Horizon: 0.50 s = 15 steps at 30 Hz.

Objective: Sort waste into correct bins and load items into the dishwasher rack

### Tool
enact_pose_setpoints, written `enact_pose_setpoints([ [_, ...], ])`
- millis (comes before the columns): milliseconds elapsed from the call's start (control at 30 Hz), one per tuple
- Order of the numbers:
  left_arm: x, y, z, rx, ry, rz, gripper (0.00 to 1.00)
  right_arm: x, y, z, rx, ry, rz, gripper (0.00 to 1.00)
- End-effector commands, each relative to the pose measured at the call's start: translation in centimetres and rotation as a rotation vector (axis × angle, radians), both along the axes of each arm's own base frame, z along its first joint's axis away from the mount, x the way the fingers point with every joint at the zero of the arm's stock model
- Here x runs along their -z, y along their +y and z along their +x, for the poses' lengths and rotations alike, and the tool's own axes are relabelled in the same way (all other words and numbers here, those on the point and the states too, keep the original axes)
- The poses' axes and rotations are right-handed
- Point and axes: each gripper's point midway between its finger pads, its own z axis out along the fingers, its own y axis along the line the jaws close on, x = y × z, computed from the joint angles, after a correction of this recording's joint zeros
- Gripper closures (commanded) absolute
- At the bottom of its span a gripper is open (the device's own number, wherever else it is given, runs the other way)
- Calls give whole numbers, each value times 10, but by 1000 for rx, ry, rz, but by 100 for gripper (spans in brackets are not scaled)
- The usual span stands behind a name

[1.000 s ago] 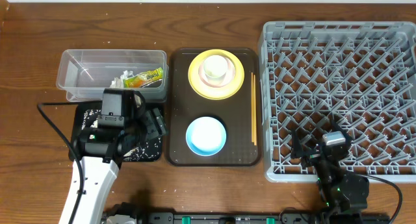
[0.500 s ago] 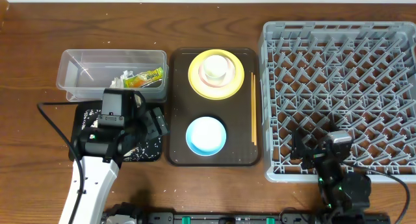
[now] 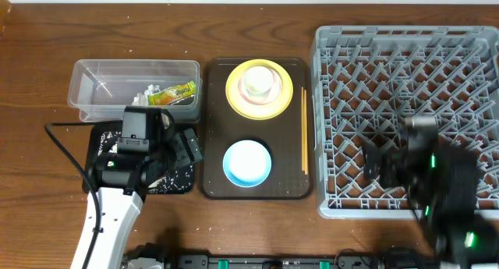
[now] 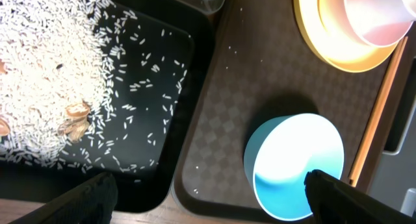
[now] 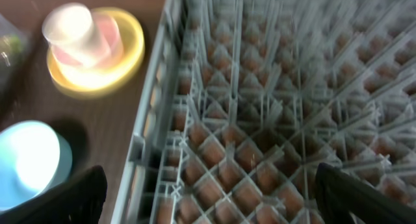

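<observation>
My left gripper (image 3: 189,146) (image 4: 208,201) hangs open and empty over the seam between the black tray (image 4: 175,120) of loose rice (image 4: 39,74) and the brown serving tray. The light blue bowl (image 3: 248,163) (image 4: 296,165) sits by its right finger. A white cup (image 3: 260,80) stands in the pink bowl (image 4: 374,19) on the yellow plate (image 3: 234,93). Chopsticks (image 3: 303,132) lie along the serving tray's right edge. Wrapper (image 3: 173,93) and tissue (image 3: 146,90) lie in the clear tub (image 3: 101,90). My right gripper (image 3: 373,166) (image 5: 208,198), blurred, is open above the dishwasher rack (image 3: 405,66) near its front left.
The brown serving tray (image 3: 257,187) lies between the black tray (image 3: 175,179) and the rack. Brown scraps (image 4: 75,117) sit among the rice. A black cable (image 3: 66,144) loops from my left arm out to its left.
The right arm has risen a little and turned over the front of the rack. The left gripper's jaws have spread a little wider; the left arm has stayed put.
</observation>
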Motion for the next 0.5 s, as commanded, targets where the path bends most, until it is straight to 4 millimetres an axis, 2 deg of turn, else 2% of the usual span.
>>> enact_pose_setpoints([
  [0, -6, -1, 3, 5, -14, -7, 5, -15, 11, 16, -59, 162, 13, 1],
  [233, -6, -1, 3, 5, -14, -7, 5, -23, 63, 11, -233, 503, 273, 1],
  [367, -6, -1, 3, 5, -14, -7, 5, -11, 67, 2, -232, 616, 307, 1],
  [467, -6, -1, 3, 5, -14, -7, 5, -9, 68, 1, -230, 633, 310, 1],
])
